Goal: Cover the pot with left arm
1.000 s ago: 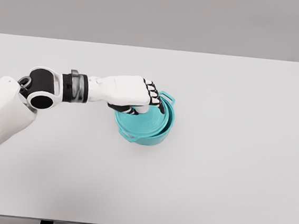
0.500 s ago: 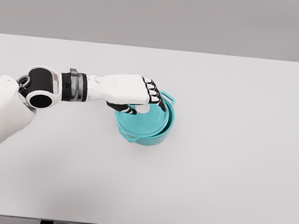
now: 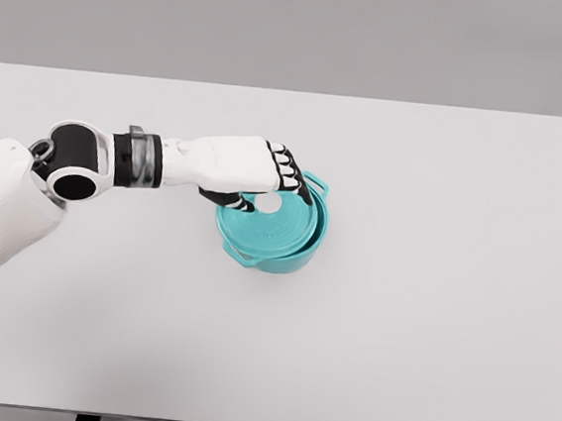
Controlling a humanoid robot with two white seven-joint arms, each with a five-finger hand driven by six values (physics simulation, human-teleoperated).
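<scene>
Teal pot (image 3: 276, 242) is seen near tabletop (image 3: 433, 285) centre, w/ teal lid (image 3: 271, 228) laid on top, slightly off-centre. Left hand (image 3: 240, 167) is held over lid's upper-left edge; fingers (image 3: 287, 173) curled downward, and whether lid's pale knob is gripped can't be told.

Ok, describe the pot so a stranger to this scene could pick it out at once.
On the white table, follow the left hand that reaches in over the middle. Directly under its fingertips sits the pot, round, with a loop handle at each side and its lid on it. It is the only teal thing on the table.
</scene>
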